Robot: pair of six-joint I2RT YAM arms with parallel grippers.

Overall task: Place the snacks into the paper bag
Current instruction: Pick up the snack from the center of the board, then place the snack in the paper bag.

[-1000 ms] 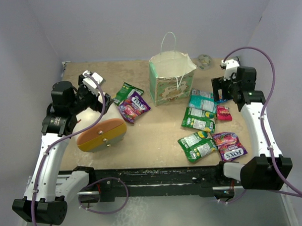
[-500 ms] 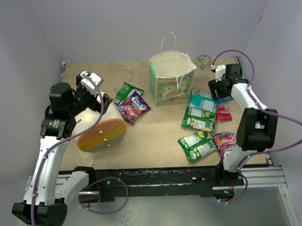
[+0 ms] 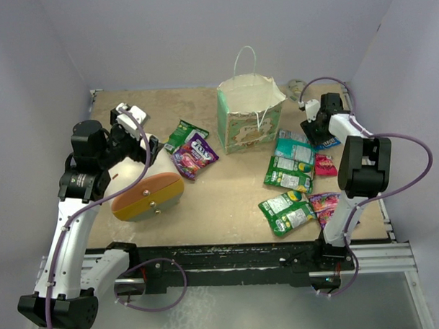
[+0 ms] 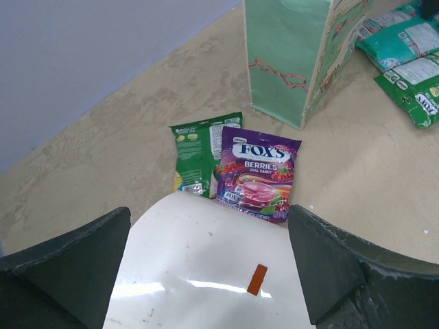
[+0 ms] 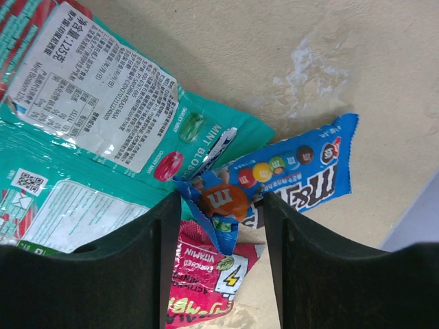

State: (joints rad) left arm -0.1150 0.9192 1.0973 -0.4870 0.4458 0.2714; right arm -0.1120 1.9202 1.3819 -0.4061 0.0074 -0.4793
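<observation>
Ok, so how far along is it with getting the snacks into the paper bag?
Barely started. Done: no packet shows inside the paper bag from above. In hand: nothing yet; the right gripper is closing on a blue packet down at the table. Left: the purple packet and green packet left of the bag, plus the cluster of packets on its right. The left gripper is open and holds nothing.

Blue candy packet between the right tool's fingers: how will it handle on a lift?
Likely floppy: the blue candy packet is thin film, buckled where it sits between the right tool's fingers. Probably light, since it looks small and flat. The glossy film may slip, and the free end would likely droop.
</observation>
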